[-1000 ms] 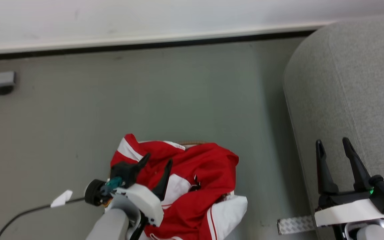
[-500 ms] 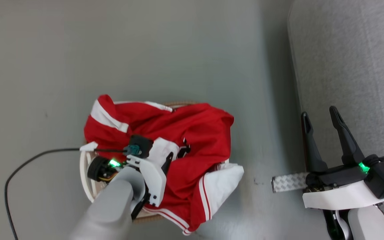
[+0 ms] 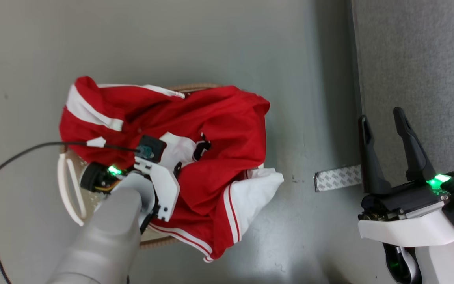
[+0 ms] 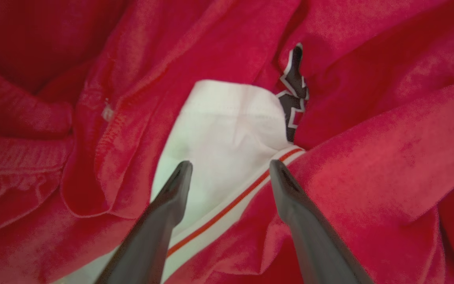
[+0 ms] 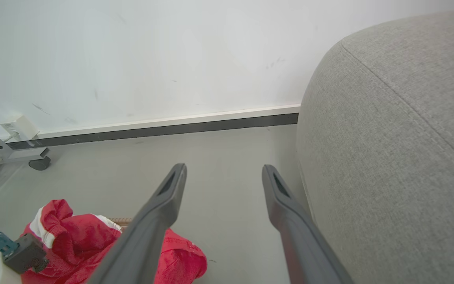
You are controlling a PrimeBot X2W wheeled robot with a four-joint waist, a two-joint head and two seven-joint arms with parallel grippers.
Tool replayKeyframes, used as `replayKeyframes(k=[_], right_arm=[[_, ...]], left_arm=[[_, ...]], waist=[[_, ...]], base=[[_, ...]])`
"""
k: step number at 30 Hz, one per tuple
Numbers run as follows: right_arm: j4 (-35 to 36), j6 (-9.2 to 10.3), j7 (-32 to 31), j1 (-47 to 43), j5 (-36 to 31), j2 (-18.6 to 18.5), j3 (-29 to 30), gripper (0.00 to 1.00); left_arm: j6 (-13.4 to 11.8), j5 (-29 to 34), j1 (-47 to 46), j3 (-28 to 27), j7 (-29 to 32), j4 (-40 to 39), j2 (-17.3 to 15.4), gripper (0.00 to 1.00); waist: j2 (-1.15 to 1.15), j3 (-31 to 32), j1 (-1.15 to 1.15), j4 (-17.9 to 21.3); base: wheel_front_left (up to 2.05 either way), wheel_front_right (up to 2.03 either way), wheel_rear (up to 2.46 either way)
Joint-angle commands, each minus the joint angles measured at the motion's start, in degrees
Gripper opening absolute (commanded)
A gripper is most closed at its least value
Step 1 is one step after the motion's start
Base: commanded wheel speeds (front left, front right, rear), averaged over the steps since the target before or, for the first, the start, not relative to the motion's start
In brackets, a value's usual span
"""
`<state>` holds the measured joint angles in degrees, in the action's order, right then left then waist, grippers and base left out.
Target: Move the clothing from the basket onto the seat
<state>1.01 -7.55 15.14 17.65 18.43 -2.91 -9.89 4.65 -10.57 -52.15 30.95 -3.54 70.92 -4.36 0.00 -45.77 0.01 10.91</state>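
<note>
Left wrist view: the left gripper (image 4: 229, 167), jaws spread wide and empty, points down into the clothing (image 4: 227, 118), its fingers straddling a white panel and red stripe. The red garment lies heaped in the basket (image 3: 66, 185), spilling over the rim. The right gripper (image 3: 380, 114), also open, hovers beside the seat (image 3: 416, 59), well apart, so the left arm looks nearer for the grasp.

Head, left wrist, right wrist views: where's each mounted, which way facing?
Head: on the head, looking steeply down at clothing, basket, seat; left forearm, right tool show.
Left wrist: on left arm, aimed close into the clothing; open left tool.
Right wrist: on right arm, facing the wall; open right tool.
Shared: head and right wrist both catch clothing and seat.
</note>
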Motion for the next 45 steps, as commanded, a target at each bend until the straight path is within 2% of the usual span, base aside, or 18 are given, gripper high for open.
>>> replayKeyframes(k=[1, 10, 15, 16, 17, 24, 32, 35, 45], right_arm=[[0.9, 0.12, 0.0, -0.1, 0.8, 0.0, 0.3, 1.0], [2.5, 0.11, 0.0, 0.1, 2.8, 0.0, -0.4, 1.0], [2.6, 0.12, 0.0, -0.6, 3.9, 0.0, -0.4, 1.0], [2.6, 0.12, 0.0, -0.6, 4.1, 0.0, -0.4, 1.0], [2.7, 0.12, 0.0, -0.7, 4.3, 0.0, -0.4, 1.0], [3.0, 0.11, 0.0, -0.4, 4.1, 0.0, 0.4, 1.0], [1.4, 0.12, 0.0, -0.8, 3.5, 0.0, 0.4, 1.0], [0.1, 0.12, 0.0, -1.4, 2.9, 0.0, 0.7, 1.0], [-4.0, 0.12, 0.0, -6.5, 2.6, 0.0, 0.6, 1.0]], left_arm=[[-0.3, 0.8, -1.6, 0.2, -0.1, 0.5, -0.9, 1.0], [-0.7, 1.6, -5.3, 1.5, 0.1, 1.8, -3.9, 1.0], [-0.1, 1.3, -5.9, 2.1, 0.0, 2.2, -4.8, 1.0], [0.0, 1.6, -6.0, 2.4, 0.2, 2.2, -4.8, 0.65], [0.2, 1.9, -6.1, 2.8, 0.3, 2.3, -4.7, 0.0], [1.0, -0.1, -5.8, 3.0, -2.5, 2.2, -2.8, 0.0], [1.7, -3.0, -1.8, 2.1, -8.4, 0.9, -0.6, 0.0], [2.2, -4.3, 1.3, 2.1, -10.6, -1.0, 0.4, 0.0], [2.7, -9.8, 9.4, 2.0, -11.6, -8.8, 1.3, 0.0]], waist=[[0.0, -2.4, -0.01, 1.0], [0.0, -6.9, -0.01, 3.1], [0.0, -7.9, -0.01, 4.0], [0.0, -8.0, -0.01, 4.1], [0.0, -8.2, -0.01, 4.2], [0.0, -7.6, -0.01, 3.4], [0.0, -1.7, -0.01, 0.9], [0.0, 3.6, -0.01, -1.1], [0.0, 21.8, -0.01, -4.7]], base=[[0.0, 0.0, 0.0], [0.0, 0.0, 0.0], [0.0, 0.0, 0.0], [0.0, 0.0, 0.0], [0.0, 0.0, 0.0], [0.0, 0.0, 0.0], [0.0, 0.0, 0.0], [0.0, 0.0, 0.0], [0.0, 0.0, 0.0]])
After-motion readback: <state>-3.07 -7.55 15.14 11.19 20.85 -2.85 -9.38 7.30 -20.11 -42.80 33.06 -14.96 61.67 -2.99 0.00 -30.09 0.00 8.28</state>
